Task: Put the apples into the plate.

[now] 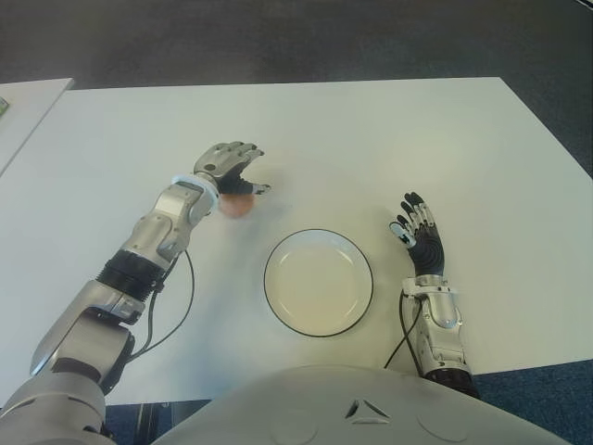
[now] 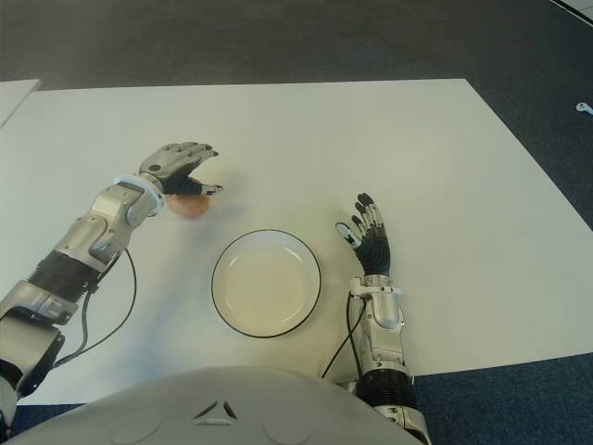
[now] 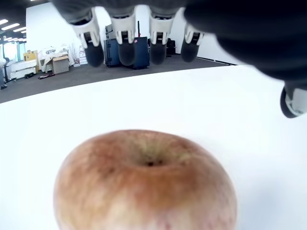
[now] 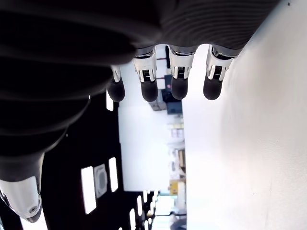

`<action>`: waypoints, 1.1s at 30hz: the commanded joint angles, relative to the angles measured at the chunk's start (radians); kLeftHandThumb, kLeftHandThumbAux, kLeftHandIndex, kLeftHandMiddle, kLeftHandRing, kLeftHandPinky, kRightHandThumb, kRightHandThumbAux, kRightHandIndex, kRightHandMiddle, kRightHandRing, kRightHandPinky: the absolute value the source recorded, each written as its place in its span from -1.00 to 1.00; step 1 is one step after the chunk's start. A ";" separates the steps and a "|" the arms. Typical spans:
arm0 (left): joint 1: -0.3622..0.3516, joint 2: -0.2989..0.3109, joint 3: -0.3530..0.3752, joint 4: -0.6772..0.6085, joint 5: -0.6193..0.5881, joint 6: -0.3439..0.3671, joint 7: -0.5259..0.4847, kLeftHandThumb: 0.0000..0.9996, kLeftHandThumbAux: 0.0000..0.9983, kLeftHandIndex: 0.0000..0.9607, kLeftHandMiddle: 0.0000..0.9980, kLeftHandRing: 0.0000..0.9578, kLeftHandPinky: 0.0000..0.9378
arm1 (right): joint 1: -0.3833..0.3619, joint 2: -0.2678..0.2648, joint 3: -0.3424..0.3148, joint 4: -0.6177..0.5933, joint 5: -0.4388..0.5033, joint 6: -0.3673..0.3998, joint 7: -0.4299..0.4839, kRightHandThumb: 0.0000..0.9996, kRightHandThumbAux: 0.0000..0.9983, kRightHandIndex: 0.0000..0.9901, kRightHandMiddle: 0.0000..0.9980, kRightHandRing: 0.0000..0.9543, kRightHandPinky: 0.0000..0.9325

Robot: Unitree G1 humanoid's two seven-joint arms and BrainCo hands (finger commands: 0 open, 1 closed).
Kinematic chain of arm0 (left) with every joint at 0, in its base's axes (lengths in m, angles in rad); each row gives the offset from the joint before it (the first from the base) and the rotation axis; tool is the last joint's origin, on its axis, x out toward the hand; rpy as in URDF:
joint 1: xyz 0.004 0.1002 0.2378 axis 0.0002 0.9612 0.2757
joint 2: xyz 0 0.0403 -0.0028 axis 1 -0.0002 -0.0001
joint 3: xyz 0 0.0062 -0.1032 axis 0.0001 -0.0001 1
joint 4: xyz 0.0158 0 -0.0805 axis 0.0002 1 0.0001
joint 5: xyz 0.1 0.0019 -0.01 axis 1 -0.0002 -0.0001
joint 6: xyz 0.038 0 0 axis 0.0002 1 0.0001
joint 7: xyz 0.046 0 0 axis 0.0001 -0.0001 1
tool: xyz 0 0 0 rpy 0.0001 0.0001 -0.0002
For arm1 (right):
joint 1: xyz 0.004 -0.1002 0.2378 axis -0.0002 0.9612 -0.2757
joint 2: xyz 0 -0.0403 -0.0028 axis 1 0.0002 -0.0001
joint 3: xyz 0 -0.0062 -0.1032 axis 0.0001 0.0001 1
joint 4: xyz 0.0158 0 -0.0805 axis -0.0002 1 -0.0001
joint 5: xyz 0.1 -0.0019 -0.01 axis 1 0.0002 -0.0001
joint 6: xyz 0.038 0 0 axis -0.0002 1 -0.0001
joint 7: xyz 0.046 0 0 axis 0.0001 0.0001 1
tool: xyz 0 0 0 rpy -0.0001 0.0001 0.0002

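A reddish-brown apple (image 1: pixel 238 206) sits on the white table (image 1: pixel 371 139), up and to the left of the plate (image 1: pixel 318 281). My left hand (image 1: pixel 229 167) hovers just over the apple with its fingers spread; in the left wrist view the apple (image 3: pixel 144 184) lies below the open fingertips (image 3: pixel 124 48) and none touch it. The plate is white with a dark rim, and nothing lies in it. My right hand (image 1: pixel 419 230) shows to the right of the plate, fingers extended and holding nothing.
A second white table edge (image 1: pixel 23 111) shows at the far left. Dark carpet (image 1: pixel 278 37) lies beyond the table's far edge. A cable (image 1: pixel 181 306) hangs from my left forearm near the table's front.
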 commanded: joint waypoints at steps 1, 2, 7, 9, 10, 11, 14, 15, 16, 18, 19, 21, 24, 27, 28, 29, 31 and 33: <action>0.022 0.011 0.002 -0.007 -0.001 -0.003 -0.025 -0.50 -0.49 -1.00 -1.00 -1.00 -1.00 | 0.065 0.010 -0.001 0.093 0.005 0.057 0.003 -0.78 0.21 -0.92 -0.87 -0.96 -0.99; 0.023 0.012 0.002 -0.010 0.000 -0.002 -0.027 -0.50 -0.49 -1.00 -1.00 -1.00 -1.00 | 0.066 0.010 -0.002 0.092 0.006 0.056 0.004 -0.78 0.21 -0.93 -0.87 -0.96 -0.99; 0.030 0.017 0.001 -0.009 0.005 -0.002 -0.027 -0.51 -0.51 -1.00 -1.00 -1.00 -1.00 | 0.070 0.012 -0.004 0.088 0.011 0.052 0.007 -0.76 0.21 -0.92 -0.86 -0.95 -0.97; 0.030 0.018 0.000 -0.008 0.008 -0.002 -0.027 -0.50 -0.52 -1.00 -1.00 -1.00 -1.00 | 0.072 0.012 -0.004 0.084 0.009 0.053 0.006 -0.75 0.21 -0.91 -0.86 -0.95 -0.98; 0.032 0.019 0.000 -0.009 0.010 -0.001 -0.028 -0.50 -0.52 -1.00 -1.00 -1.00 -1.00 | 0.073 0.012 -0.004 0.082 0.008 0.054 0.005 -0.75 0.21 -0.91 -0.86 -0.95 -0.99; 0.032 0.020 0.000 -0.009 0.011 -0.001 -0.028 -0.50 -0.52 -1.00 -1.00 -1.00 -1.00 | 0.074 0.012 -0.004 0.081 0.008 0.055 0.005 -0.75 0.21 -0.91 -0.85 -0.94 -0.99; 0.037 0.022 -0.001 -0.013 0.013 0.003 -0.033 -0.49 -0.51 -1.00 -1.00 -1.00 -1.00 | 0.077 0.013 -0.004 0.078 0.009 0.056 0.005 -0.74 0.21 -0.90 -0.85 -0.94 -0.99; 0.038 0.022 -0.001 -0.014 0.013 0.004 -0.035 -0.49 -0.51 -1.00 -1.00 -1.00 -1.00 | 0.077 0.013 -0.005 0.078 0.010 0.056 0.005 -0.74 0.21 -0.90 -0.85 -0.95 -0.99; 0.040 0.022 -0.001 -0.015 0.013 0.004 -0.036 -0.49 -0.51 -1.00 -1.00 -1.00 -1.00 | 0.077 0.013 -0.005 0.078 0.011 0.056 0.005 -0.74 0.22 -0.90 -0.85 -0.95 -0.99; 0.043 0.022 0.000 -0.016 0.011 0.005 -0.039 -0.50 -0.50 -1.00 -1.00 -1.00 -1.00 | 0.078 0.013 -0.006 0.077 0.011 0.055 0.005 -0.73 0.22 -0.90 -0.85 -0.95 -0.98; 0.044 0.022 0.000 -0.016 0.011 0.004 -0.040 -0.50 -0.50 -1.00 -1.00 -1.00 -1.00 | 0.079 0.013 -0.006 0.076 0.011 0.055 0.005 -0.73 0.22 -0.90 -0.86 -0.96 -0.98; 0.049 0.021 0.000 -0.014 0.008 0.004 -0.041 -0.50 -0.50 -1.00 -1.00 -1.00 -1.00 | 0.081 0.012 -0.005 0.072 0.010 0.058 0.005 -0.74 0.22 -0.91 -0.87 -0.96 -0.98; 0.055 0.019 0.000 -0.014 0.004 0.005 -0.044 -0.50 -0.49 -1.00 -1.00 -1.00 -1.00 | 0.084 0.010 -0.005 0.066 0.010 0.062 0.006 -0.74 0.21 -0.91 -0.87 -0.96 -0.97; 0.064 0.016 -0.001 -0.007 -0.001 0.004 -0.040 -0.51 -0.50 -1.00 -1.00 -1.00 -1.00 | 0.084 0.010 -0.006 0.065 0.009 0.064 0.005 -0.74 0.21 -0.90 -0.86 -0.95 -0.96; 0.066 0.015 -0.001 -0.006 -0.001 0.003 -0.039 -0.51 -0.49 -1.00 -1.00 -1.00 -1.00 | 0.083 0.010 -0.006 0.065 0.009 0.064 0.005 -0.74 0.21 -0.90 -0.86 -0.95 -0.96; 0.068 0.015 -0.001 -0.005 -0.001 0.003 -0.038 -0.52 -0.49 -1.00 -1.00 -1.00 -1.00 | 0.083 0.010 -0.006 0.066 0.009 0.063 0.005 -0.74 0.21 -0.90 -0.86 -0.95 -0.96; 0.071 0.015 -0.001 -0.005 -0.001 0.002 -0.038 -0.52 -0.49 -1.00 -1.00 -1.00 -1.00 | 0.083 0.010 -0.006 0.067 0.009 0.061 0.005 -0.74 0.21 -0.90 -0.86 -0.95 -0.96; 0.073 0.014 -0.001 -0.004 0.000 0.002 -0.037 -0.52 -0.49 -1.00 -1.00 -1.00 -1.00 | 0.083 0.010 -0.007 0.068 0.010 0.060 0.006 -0.74 0.21 -0.90 -0.87 -0.95 -0.96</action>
